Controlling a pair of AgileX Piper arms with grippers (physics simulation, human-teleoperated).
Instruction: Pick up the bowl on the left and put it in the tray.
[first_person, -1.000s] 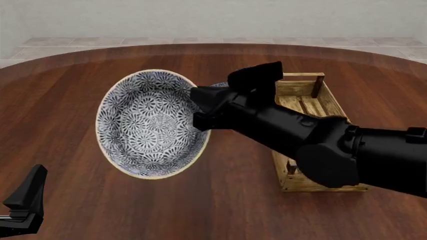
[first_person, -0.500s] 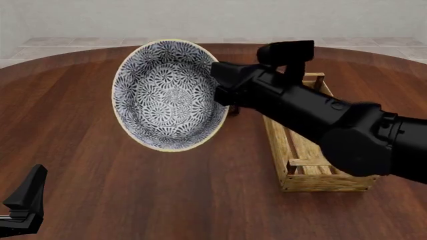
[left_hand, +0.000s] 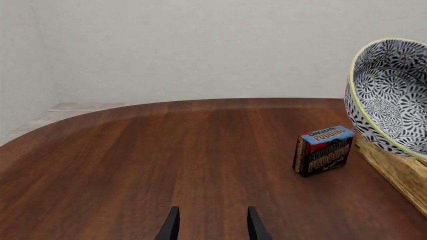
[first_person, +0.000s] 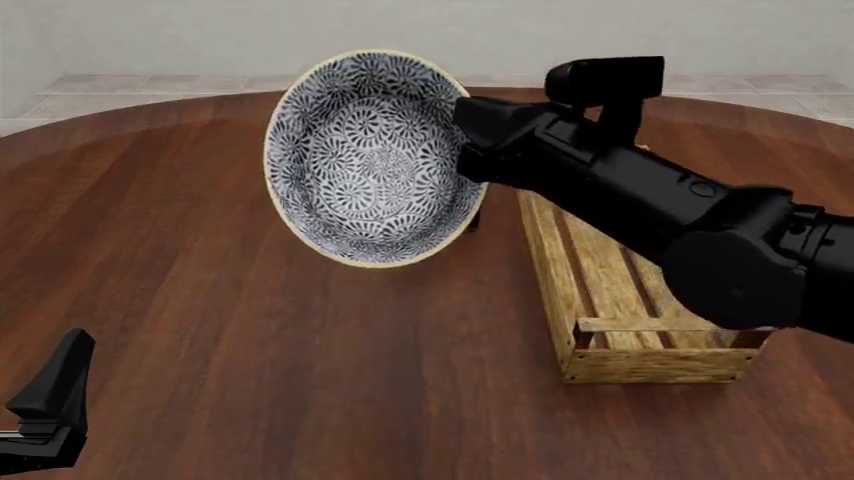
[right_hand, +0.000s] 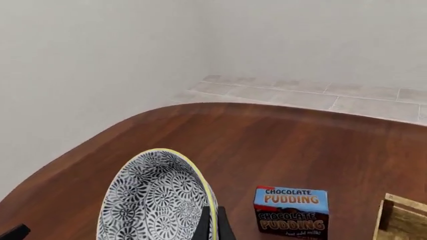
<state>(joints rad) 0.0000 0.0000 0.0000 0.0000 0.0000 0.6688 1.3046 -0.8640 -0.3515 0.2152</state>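
Bowl (first_person: 374, 158), one only, held in the air and tipped on edge, its patterned inside facing the camera; the right gripper (first_person: 470, 150) pinches its rim at 3 o'clock. Front view: one slatted wooden tray (first_person: 627, 300) lies lengthwise at 4 o'clock of the bowl, its near end open to view, its far end behind the right arm. Bare table (first_person: 267, 340) spreads wide at 7 to 9 o'clock. The left gripper (first_person: 47, 410) rests at the 8 o'clock corner.

Left wrist view: fingers (left_hand: 172, 225) spread, nothing between them. One chocolate pudding box (left_hand: 324, 150), hidden in the front view, stands upright just beside the tray's edge (left_hand: 397, 172), under the bowl (left_hand: 390, 95).

Right wrist view: fingers (right_hand: 202, 225) pressed onto the bowl's rim (right_hand: 157, 197); the pudding box (right_hand: 291, 210) stands beside the tray corner (right_hand: 400, 217).
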